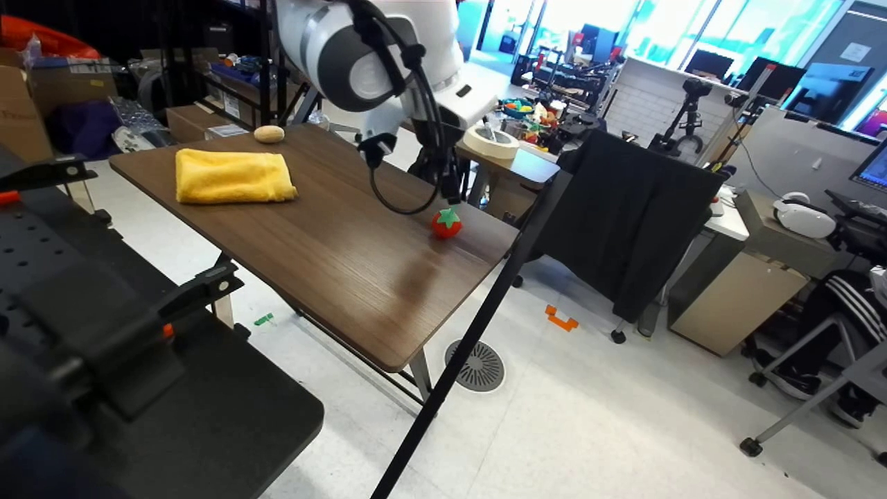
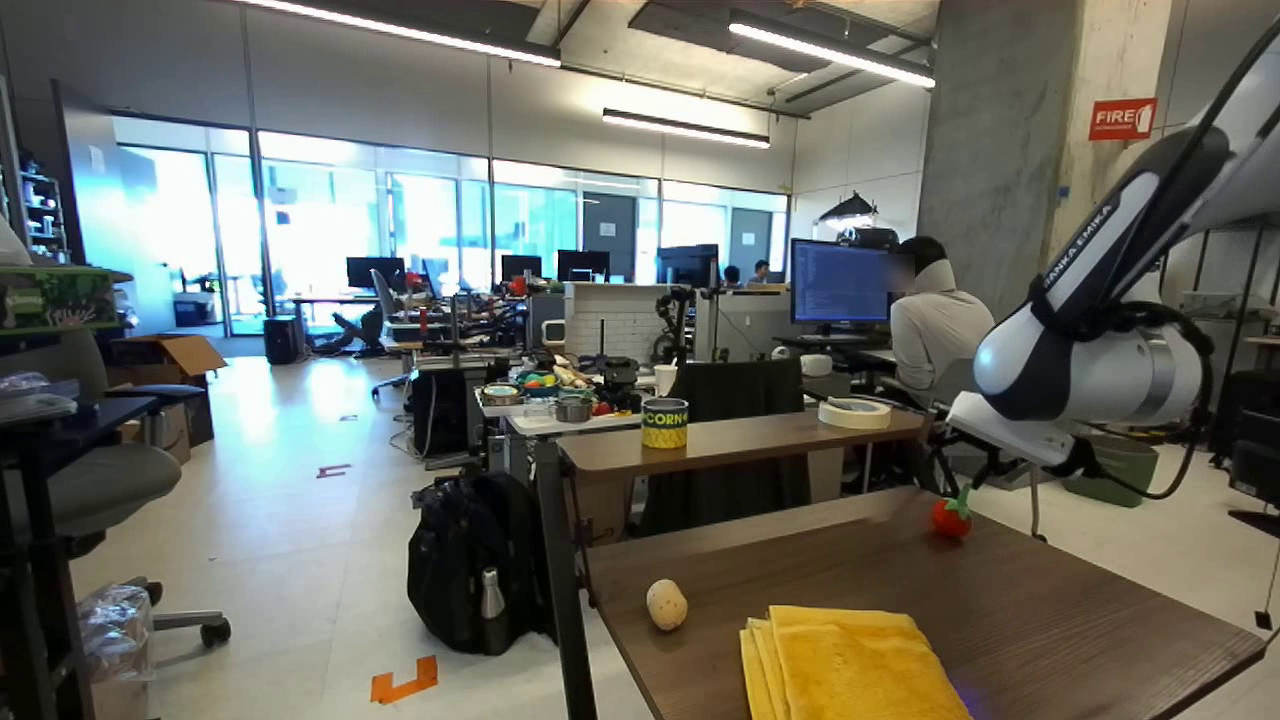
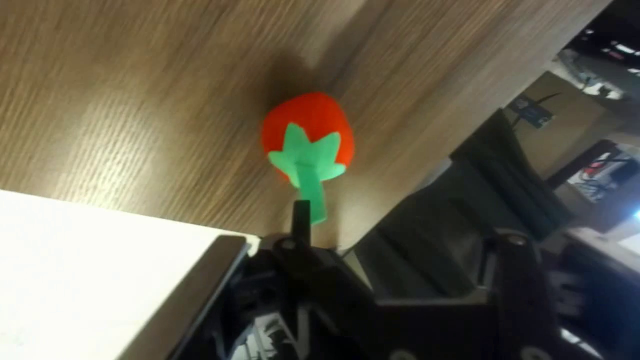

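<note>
A red plush tomato (image 3: 312, 117) with green leaves and a green stem (image 3: 312, 197) rests on the brown table, seen in all views. My gripper (image 3: 395, 225) stands open in the wrist view, a wide gap between its fingers and nothing held there. One dark finger (image 3: 301, 220) overlaps the stem's end; whether they touch I cannot tell. In the exterior views the gripper (image 1: 452, 190) is just above the tomato (image 1: 446, 224), close to its stem. The tomato (image 2: 951, 517) lies near the table's edge. Part of the gripper is hidden by the wrist and cables.
A folded yellow cloth (image 1: 232, 177) and a tan potato-like object (image 1: 269, 134) lie on the table (image 1: 332, 242). A corn can (image 2: 665, 423) and a tape roll (image 2: 854, 413) stand on a neighbouring surface. A black strut (image 1: 471, 339) runs past the table's corner.
</note>
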### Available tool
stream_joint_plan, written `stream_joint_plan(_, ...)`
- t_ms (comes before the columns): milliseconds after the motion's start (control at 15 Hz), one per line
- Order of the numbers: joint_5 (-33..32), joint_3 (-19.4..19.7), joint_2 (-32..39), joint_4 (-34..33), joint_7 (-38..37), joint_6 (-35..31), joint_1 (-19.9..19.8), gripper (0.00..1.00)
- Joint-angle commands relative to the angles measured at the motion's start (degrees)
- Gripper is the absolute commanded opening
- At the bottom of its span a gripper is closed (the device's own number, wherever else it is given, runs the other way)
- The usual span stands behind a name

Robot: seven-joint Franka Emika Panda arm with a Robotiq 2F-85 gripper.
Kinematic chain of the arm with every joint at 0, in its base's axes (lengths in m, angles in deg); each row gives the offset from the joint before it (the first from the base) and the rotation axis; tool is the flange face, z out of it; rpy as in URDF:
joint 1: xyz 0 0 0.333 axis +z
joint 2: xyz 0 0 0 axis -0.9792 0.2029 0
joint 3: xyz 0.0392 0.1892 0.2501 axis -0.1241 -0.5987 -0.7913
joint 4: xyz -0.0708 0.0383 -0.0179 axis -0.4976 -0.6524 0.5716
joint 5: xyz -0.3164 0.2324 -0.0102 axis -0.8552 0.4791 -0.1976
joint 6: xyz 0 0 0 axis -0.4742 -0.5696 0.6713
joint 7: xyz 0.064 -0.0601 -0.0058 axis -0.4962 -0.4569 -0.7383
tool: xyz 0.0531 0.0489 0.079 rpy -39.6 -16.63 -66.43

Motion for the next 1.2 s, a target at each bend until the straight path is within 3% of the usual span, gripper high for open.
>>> stream_joint_plan(0, -0.73, -11.84, -7.08, 9.79, 8.40, -7.42, -3.82, 0.99)
stream_joint_plan(200, -1.91, -17.19, -6.35, 7.14, 10.99, -1.06, -2.31, 1.00)
stream_joint_plan(467, -2.36, -12.26, -4.07, -1.91, 12.23, 14.48, 8.59, 1.00)
stream_joint_plan(600, -3.91, -12.01, -2.20, -6.91, 13.21, 22.66, 10.84, 1.00)
stream_joint_plan(667, -1.35, -12.98, -4.62, -1.56, 12.38, 16.99, 9.46, 1.00)
stream_joint_plan(800, -2.29, -12.48, -3.70, -4.49, 12.29, 20.69, 11.28, 1.00)
stream_joint_plan(1000, -2.66, -12.01, -2.78, -5.38, 12.90, 20.98, 11.28, 1.00)
stream_joint_plan(1067, -2.93, -16.65, -2.76, -5.20, 19.53, 27.76, 6.30, 1.00)
stream_joint_plan(1133, -2.54, -19.00, -2.07, -5.16, 23.69, 27.27, 4.08, 1.00)
